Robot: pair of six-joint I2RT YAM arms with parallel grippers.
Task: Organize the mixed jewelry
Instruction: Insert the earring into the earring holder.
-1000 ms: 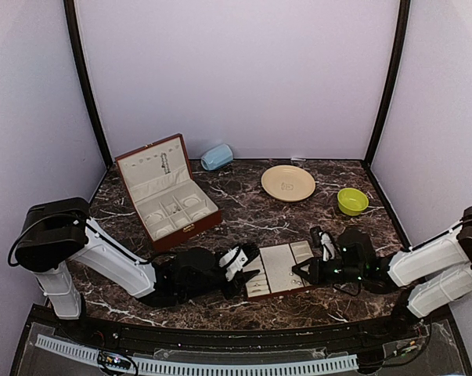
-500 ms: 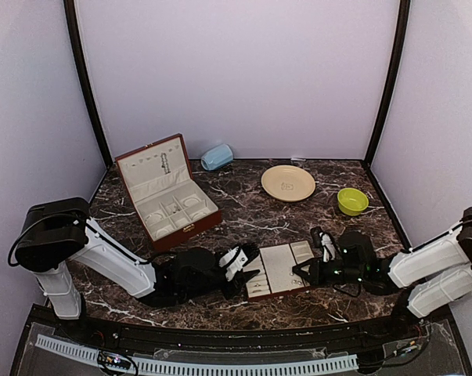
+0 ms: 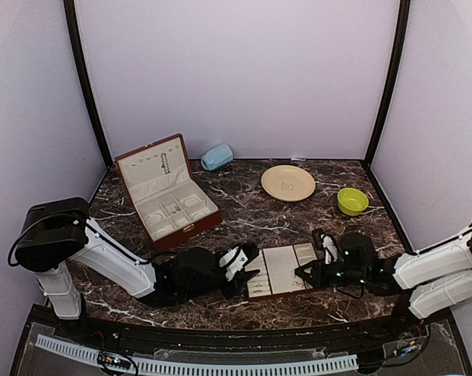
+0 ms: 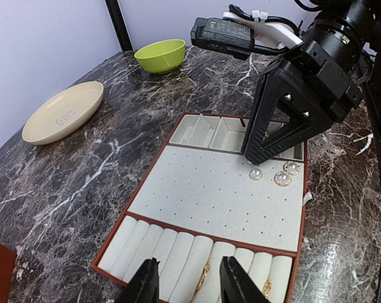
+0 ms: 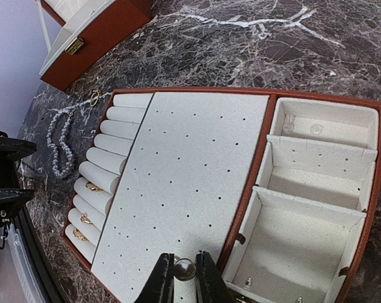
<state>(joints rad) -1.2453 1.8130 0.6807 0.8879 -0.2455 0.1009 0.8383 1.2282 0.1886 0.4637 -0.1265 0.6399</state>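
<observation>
Soft, even light from overhead fills all three views. It is bright on the pale lilac walls [image 3: 236,78] and leaves only faint, short shadows on the dark, white-veined marble desk [image 3: 251,211], whose polish gives a dull sheen without hard glare. The top view is sharp yet too coarse for small things, while both wrist views bow towards their edges, where the left claw [image 4: 189,268] and the right claw [image 5: 184,262], pinching a small pearl-like stud [image 5: 184,270], lie close and blurred.

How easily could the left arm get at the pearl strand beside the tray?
Probably yes: the pearl strand lies uncovered on the table beside the tray, at its ring-roll end, near the open, empty left gripper.
</observation>
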